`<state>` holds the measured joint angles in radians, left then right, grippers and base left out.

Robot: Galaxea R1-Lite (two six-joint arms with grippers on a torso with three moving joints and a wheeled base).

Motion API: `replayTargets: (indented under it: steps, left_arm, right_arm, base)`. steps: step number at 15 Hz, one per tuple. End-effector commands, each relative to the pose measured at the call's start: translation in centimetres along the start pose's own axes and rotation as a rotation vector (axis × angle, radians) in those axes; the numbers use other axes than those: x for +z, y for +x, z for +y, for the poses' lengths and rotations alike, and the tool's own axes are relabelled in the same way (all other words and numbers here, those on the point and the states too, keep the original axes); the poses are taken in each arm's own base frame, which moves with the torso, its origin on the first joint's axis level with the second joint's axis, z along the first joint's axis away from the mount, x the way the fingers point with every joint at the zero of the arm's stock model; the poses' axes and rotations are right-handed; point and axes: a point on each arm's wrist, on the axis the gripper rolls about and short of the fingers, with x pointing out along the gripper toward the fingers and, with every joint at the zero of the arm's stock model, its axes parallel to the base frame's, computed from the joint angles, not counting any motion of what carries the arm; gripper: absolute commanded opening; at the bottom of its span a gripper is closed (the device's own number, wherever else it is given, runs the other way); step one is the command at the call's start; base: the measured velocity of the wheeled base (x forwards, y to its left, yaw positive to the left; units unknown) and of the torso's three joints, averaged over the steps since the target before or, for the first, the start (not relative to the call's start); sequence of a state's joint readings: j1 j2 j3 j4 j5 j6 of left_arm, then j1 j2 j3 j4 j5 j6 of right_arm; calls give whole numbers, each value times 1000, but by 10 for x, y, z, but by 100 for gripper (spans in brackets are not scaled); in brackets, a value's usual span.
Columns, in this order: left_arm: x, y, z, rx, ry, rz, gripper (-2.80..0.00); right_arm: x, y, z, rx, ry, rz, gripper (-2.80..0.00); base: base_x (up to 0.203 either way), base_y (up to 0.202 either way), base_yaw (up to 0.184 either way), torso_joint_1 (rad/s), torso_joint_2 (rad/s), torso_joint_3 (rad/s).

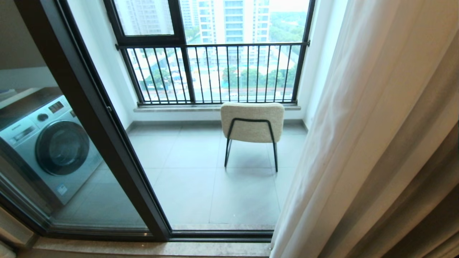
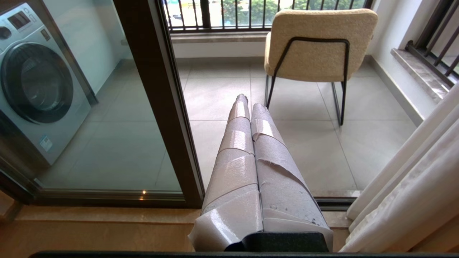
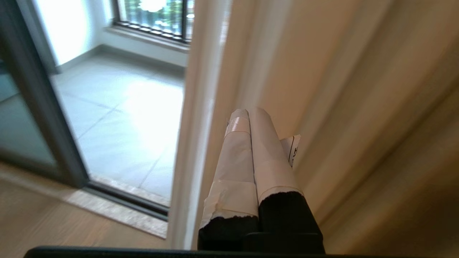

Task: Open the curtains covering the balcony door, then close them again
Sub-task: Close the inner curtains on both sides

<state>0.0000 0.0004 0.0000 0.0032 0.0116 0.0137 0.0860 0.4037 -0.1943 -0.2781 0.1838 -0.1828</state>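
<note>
The sheer white folded curtains (image 1: 344,143) hang gathered at the right of the dark-framed glass balcony door (image 1: 93,118), leaving it uncovered, so the right gripper (image 3: 251,114), jaws clenched on nothing, points at their folds, probably to draw them across.

Home balcony: washing machine (image 1: 50,143), chair (image 1: 252,123), curtains (image 1: 358,143), high-rise view.

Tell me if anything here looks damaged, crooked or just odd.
One oddity: the pale tape wrapped round the left claw is torn and peeling at its edges. The curtains hang bunched at the right, the chair stands upright, and the balcony door looks intact.
</note>
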Motion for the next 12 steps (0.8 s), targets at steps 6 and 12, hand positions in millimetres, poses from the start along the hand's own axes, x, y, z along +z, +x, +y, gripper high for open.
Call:
replayTargets:
  steps: [6, 12]
  left_arm:
    - [0, 0, 0, 1, 0, 1, -280]
    - [0, 0, 0, 1, 0, -1, -280]
  right_arm:
    - [27, 47, -4, 248, -53, 43, -280]
    - [42, 76, -3, 424, -35, 28, 0]
  base:
    - [0, 0, 0, 0, 0, 0]
    - [0, 0, 0, 0, 0, 0]
